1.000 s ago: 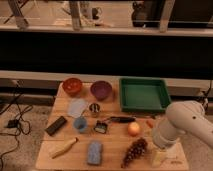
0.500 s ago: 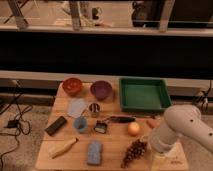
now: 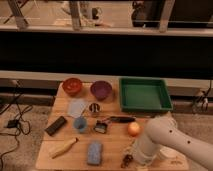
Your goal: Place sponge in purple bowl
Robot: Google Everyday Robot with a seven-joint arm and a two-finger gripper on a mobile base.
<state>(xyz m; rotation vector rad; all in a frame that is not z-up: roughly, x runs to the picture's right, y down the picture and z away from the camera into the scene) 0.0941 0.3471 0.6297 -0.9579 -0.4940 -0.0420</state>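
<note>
1. The sponge lies flat on the wooden counter, close to its near edge and a little left of centre, with nothing touching it.
2. The purple bowl stands upright in the far row, well apart from the sponge and slightly right of its line.
3. A red-orange bowl sits just left of the purple bowl, and a green tray fills the far right corner.
4. Between the bowls and the sponge are a pale square cloth, a small metal cup just right of the cloth, and a blue cup nearer still.
5. A black block lies at the left, and a pale yellowish stick-shaped item lies slanted just left of the sponge.
6. An orange-coloured fruit rests right of centre, beside the white arm.
7. The arm covers the near right corner of the counter and bends down toward the near edge.
8. The pincer appears to be at the arm's low end, right of the sponge and apart from it. I cannot tell whether it is open or closed.
9. A dark cluster, possibly grapes, shows just left of the arm's low end.
</note>
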